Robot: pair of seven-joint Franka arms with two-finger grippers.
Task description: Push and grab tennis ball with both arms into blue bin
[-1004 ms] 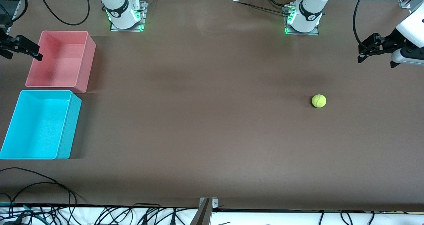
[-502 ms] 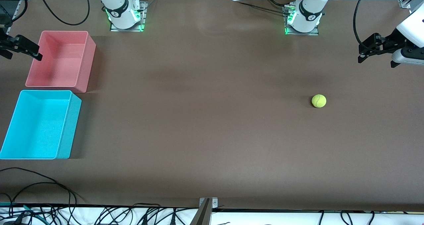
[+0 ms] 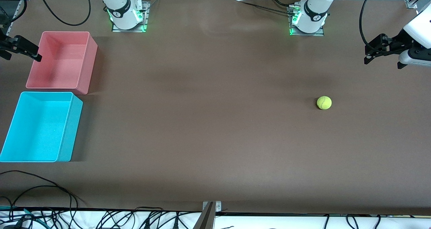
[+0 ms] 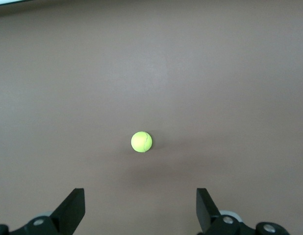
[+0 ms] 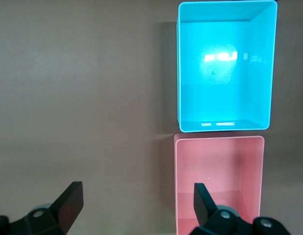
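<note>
Your tennis ball sits alone toward the left arm's end, light, fuzzy and quick to roll, so nudge it low and pinch across its middle; left gripper and right gripper both gape empty.

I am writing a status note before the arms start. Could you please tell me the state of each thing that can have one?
tennis ball: resting on the table toward the left arm's end, not held.
blue bin: upright, empty.
pink bin: upright, empty, beside the blue bin and farther from the front camera.
left gripper: open, holding nothing, up over the table's left-arm end.
right gripper: open, holding nothing, by the pink bin's edge.
</note>
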